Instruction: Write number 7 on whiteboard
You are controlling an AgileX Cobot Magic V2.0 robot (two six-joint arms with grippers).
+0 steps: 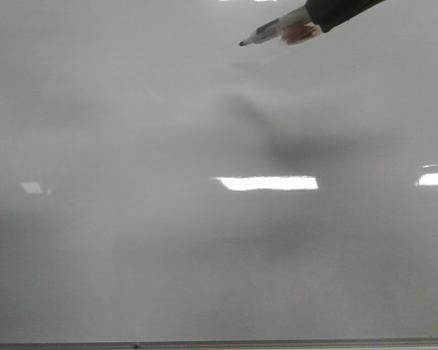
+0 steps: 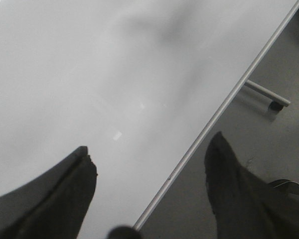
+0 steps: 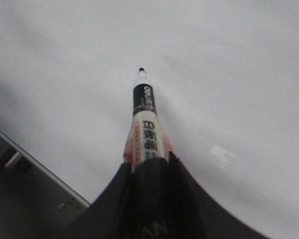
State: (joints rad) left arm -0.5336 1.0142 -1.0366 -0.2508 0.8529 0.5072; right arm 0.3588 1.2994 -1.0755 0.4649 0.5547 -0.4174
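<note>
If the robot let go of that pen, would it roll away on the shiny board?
Probably, yes. The marker has a round, smooth barrel, so it would likely roll or slide on the glossy whiteboard. It looks stiff and light, since the right gripper holds it straight out by one end. The board's thin edge strip might stop it.

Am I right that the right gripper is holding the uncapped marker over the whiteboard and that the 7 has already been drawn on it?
Not quite: no 7 is drawn yet. The front view shows the whiteboard bare apart from light reflections and shadow. The rest holds: the right gripper is shut on the marker, tip uncapped, over the board.
</note>
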